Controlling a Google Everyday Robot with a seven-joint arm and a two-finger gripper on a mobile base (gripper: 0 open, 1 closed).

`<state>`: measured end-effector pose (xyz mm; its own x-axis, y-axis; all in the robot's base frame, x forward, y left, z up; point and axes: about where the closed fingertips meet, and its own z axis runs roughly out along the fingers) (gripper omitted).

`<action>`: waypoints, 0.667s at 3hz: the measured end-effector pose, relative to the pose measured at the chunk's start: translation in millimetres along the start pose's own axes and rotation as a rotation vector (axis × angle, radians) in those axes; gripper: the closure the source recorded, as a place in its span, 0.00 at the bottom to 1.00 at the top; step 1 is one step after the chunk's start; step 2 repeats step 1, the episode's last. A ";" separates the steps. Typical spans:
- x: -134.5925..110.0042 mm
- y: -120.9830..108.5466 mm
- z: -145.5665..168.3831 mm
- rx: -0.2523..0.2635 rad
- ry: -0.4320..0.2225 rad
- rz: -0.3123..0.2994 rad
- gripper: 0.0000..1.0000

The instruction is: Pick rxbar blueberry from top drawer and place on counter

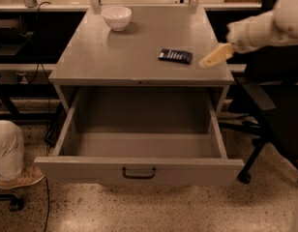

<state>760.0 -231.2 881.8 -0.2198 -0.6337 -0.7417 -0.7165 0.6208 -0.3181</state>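
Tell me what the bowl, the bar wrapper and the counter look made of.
White bowl: likely glazed ceramic, plastic possible; smooth white, slight sheen.
Rxbar blueberry: thin film wrapper, dark navy, pale printed lettering, lying flat.
Counter: looks like painted metal; uniform matte grey, thin front lip, matching the top drawer.
Gripper, at the counter's right edge, apart from the bar: tan, perhaps plastic or rubber.
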 end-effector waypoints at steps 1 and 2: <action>46.6 -15.6 -53.4 0.079 0.029 0.104 0.00; 46.6 -15.6 -53.4 0.079 0.029 0.104 0.00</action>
